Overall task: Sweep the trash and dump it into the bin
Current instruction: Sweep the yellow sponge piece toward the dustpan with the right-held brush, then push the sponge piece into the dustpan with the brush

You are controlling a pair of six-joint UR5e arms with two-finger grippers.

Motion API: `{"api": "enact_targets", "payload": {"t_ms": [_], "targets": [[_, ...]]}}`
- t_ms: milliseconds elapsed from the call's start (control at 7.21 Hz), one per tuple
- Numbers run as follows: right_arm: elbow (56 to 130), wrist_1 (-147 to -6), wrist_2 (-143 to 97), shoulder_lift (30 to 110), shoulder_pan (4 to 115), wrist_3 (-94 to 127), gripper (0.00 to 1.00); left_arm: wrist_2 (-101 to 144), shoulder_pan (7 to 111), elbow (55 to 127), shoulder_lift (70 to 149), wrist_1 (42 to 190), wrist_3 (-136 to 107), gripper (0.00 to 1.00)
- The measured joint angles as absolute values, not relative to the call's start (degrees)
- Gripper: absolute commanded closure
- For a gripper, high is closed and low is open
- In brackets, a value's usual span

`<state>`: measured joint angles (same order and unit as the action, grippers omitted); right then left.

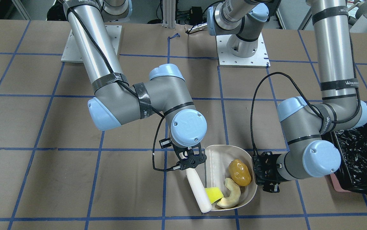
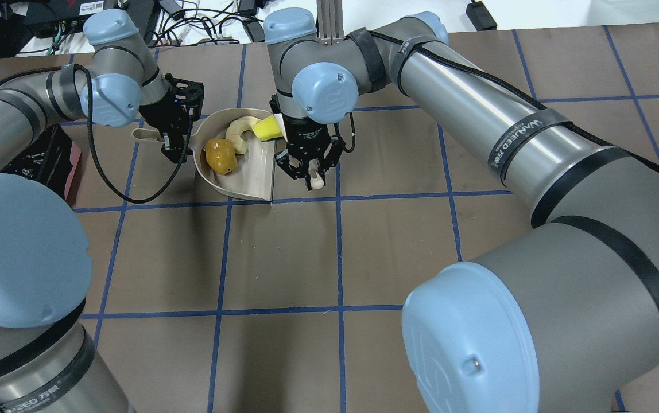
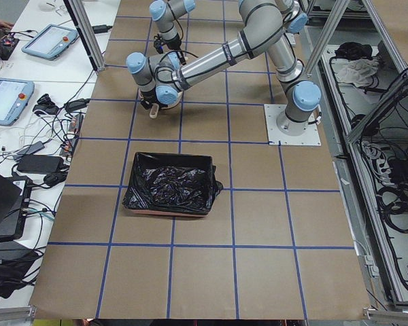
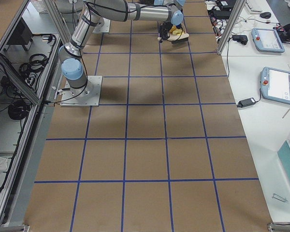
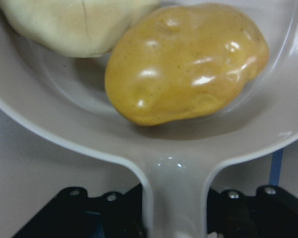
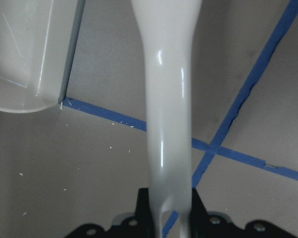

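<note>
The beige dustpan (image 1: 217, 159) lies on the table and holds all three pieces of trash. These are the glossy amber lump (image 1: 240, 172), the pale crescent (image 1: 232, 192) and the yellow wedge (image 1: 214, 194), which lies at the pan's open lip. My left gripper (image 1: 263, 179) is shut on the dustpan handle (image 2: 146, 135). In the left wrist view the handle (image 5: 176, 198) runs between the fingers. My right gripper (image 1: 190, 164) is shut on a white sweeper (image 1: 199, 191), which rests against the yellow wedge. The bin (image 1: 365, 153) with its black bag stands beyond my left arm.
The table is brown paper with a blue tape grid (image 2: 338, 246). The bin (image 3: 170, 183) stands about one grid square from the dustpan, toward the table's left end. Both arm bases (image 1: 242, 51) are at the back edge. Tablets and cables lie off the table edge (image 3: 7, 98).
</note>
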<state>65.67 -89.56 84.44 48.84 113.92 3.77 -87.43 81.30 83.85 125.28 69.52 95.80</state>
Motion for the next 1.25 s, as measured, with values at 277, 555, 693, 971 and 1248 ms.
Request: {"api": "enact_targets", "payload": {"t_ms": [277,555,693,971,1248], "targets": [[65.79,-89.94,82.67,48.85,114.6,7.2,0.96,-87.37,81.3,83.85,125.25,69.52,95.88,0.98],[65.96,-91.52,81.11,48.69,115.98,11.0,0.96,-87.36,81.3,83.84,125.25,69.52,96.04,0.98],[66.2,-92.89,80.48,48.53,116.79,12.75,0.96,-87.36,81.3,83.85,125.24,69.52,96.11,0.98],[66.69,-95.7,79.41,48.23,118.16,16.0,0.96,-87.34,81.28,83.85,125.26,69.52,96.19,0.98],[66.78,-97.82,78.0,47.98,119.35,18.79,0.96,-87.29,81.22,83.85,125.32,69.52,96.37,0.98]]}}
